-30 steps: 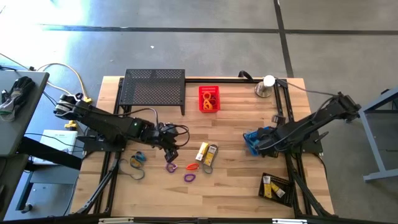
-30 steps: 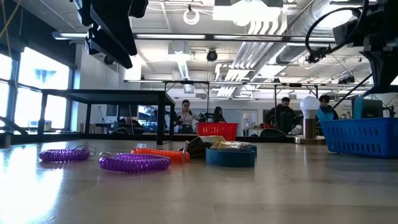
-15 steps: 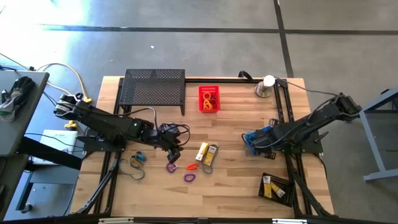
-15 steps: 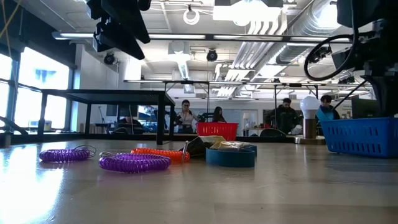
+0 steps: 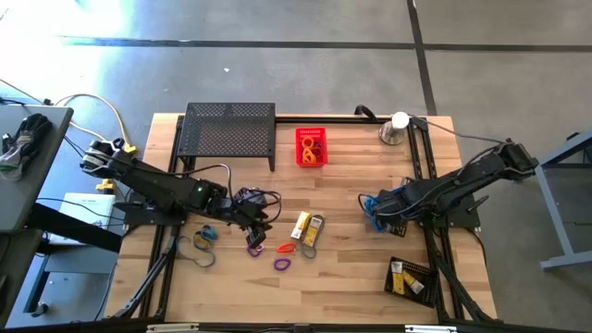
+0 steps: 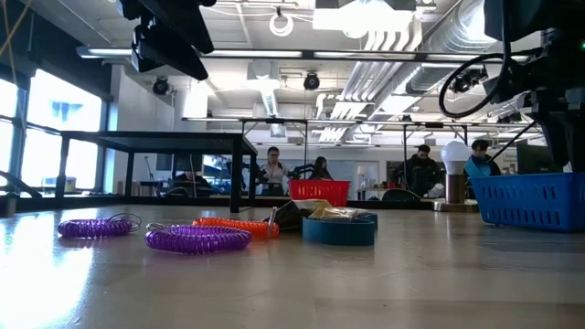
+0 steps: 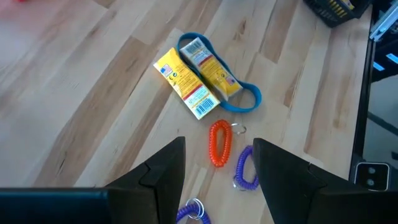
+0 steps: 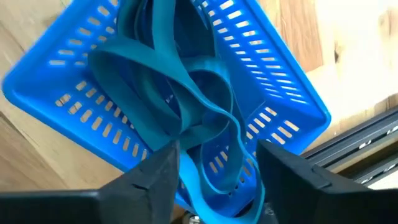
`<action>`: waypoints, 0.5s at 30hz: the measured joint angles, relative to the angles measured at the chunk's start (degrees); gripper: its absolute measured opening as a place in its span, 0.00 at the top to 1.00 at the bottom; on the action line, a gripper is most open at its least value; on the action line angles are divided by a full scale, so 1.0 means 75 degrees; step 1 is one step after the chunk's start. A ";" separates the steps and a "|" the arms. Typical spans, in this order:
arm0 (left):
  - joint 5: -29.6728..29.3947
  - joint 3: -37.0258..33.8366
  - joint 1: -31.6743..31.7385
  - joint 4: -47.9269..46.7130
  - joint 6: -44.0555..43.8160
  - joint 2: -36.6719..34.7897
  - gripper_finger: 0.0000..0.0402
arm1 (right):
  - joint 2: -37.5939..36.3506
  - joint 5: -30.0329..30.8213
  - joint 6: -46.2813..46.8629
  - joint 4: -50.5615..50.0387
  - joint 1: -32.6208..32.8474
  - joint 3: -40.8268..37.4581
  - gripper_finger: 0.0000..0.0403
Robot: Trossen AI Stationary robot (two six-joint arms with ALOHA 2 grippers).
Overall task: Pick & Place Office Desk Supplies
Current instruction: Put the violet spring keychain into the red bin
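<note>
My left gripper [image 7: 214, 180] hangs open above the loose supplies. Past its fingers an orange coil loop [image 7: 219, 143] and a purple one [image 7: 245, 169] lie flat on the wood. Beyond them are two yellow-and-white boxes [image 7: 196, 78] lying on a blue band [image 7: 247, 99]. In the high view this gripper [image 5: 258, 218] is left of the boxes [image 5: 308, 228]. My right gripper [image 8: 217, 186] is open over the blue basket [image 8: 273, 112], which holds several tangled blue bands [image 8: 180, 87]. My right gripper stands open, pointing down into the basket, and a loop of blue band [image 8: 214, 165] reaches between its fingers. I cannot tell whether either finger touches it.
A black mesh shelf [image 5: 229, 131] and a red basket [image 5: 311, 146] of small loops stand at the far side. A silver dome [image 5: 396, 128] is at the far right, and a black tray [image 5: 409, 277] of boxes at the near right. More bands [image 5: 202, 242] lie near left.
My right arm has lowered a little, staying over the blue basket. The supplies on the table have not moved.
</note>
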 joint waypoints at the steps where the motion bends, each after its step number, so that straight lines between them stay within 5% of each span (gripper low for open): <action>1: 0.0000 0.0000 -0.0003 0.0001 0.0000 0.0001 0.55 | 0.0000 -0.0008 0.0173 -0.0024 0.0000 0.0047 0.48; 11: 0.0007 0.0000 -0.0016 -0.0407 0.0315 0.0000 0.55 | -0.0117 -0.0373 0.1172 0.0021 0.0003 0.1010 0.44; 15: 0.0200 0.0000 -0.0032 -0.0971 0.0138 0.0003 0.55 | -0.0259 -0.0415 0.2019 0.1619 0.0019 0.1174 0.44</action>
